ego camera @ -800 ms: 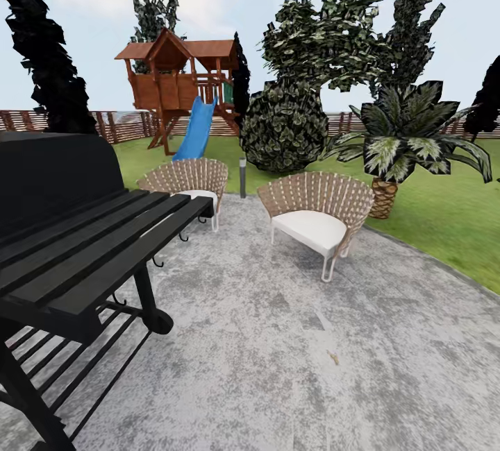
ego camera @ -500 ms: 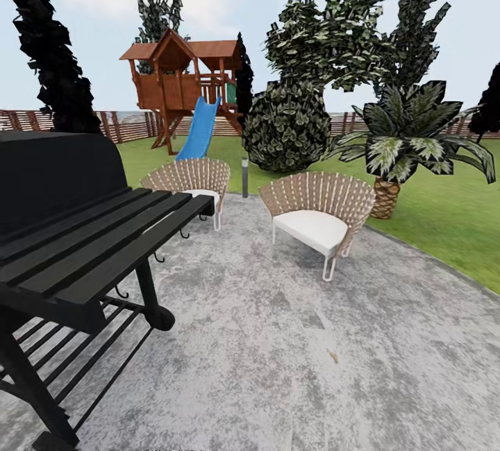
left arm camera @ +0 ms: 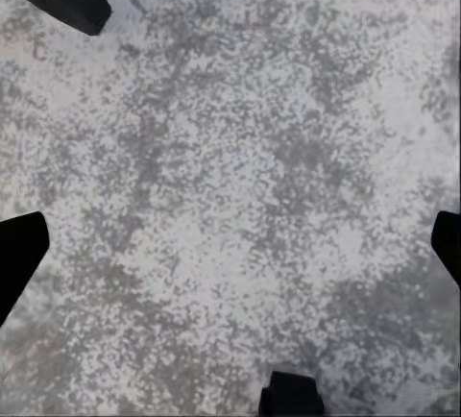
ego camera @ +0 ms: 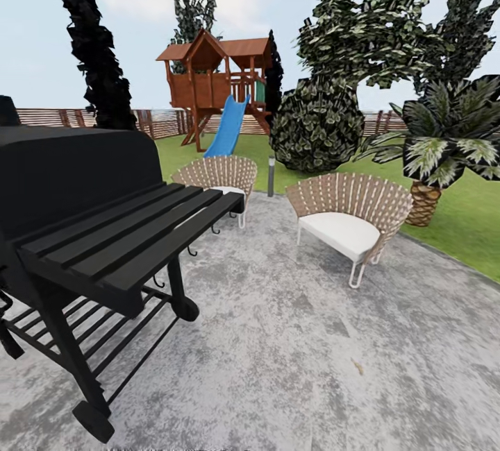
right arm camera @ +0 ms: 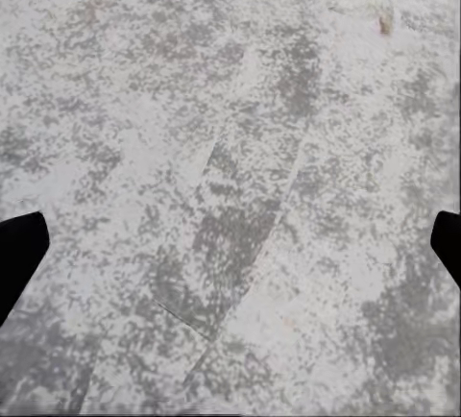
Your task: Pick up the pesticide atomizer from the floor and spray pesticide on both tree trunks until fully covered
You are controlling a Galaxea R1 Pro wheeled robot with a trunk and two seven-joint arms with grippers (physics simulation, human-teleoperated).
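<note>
At nine o'clock a black grill crowds the grey patio; turning carelessly could clip it. Both grippers, left and right, hang spread and empty over paving. No atomizer visible; lawn lies at two o'clock.

Grill left, two chairs ahead, playhouse behind them.

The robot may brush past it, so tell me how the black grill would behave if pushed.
The grill looks bulky, so probably heavy. It seems to have wheels at one end, so it might roll or pivot. The side shelf looks stiff.
</note>
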